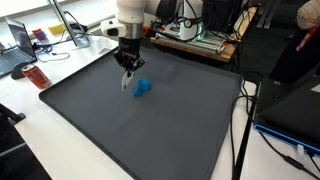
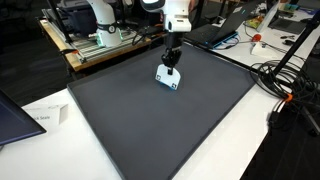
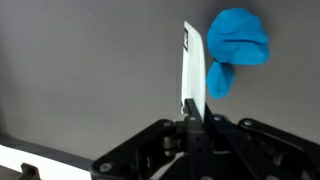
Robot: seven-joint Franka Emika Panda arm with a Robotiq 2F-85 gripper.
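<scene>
A large dark grey rectangular mat [image 1: 150, 130] covers the white table [image 1: 40, 140]. Above its far middle, the black gripper [image 3: 192, 112] has its jaws pinched tight on a thin white flat card [image 3: 193, 70]. The card is held edge-on, just beside a small crumpled blue lump [image 3: 238, 45].

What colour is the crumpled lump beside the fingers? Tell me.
Bright blue; the lump shows best in the wrist view, beside the held white card.

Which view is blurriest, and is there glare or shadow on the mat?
Wrist view: the gripper is soft up close, the white card it pinches is glaringly bright, the blue object fairly sharp. Both exterior views: even light, faint sheen on the grey mat.
</scene>
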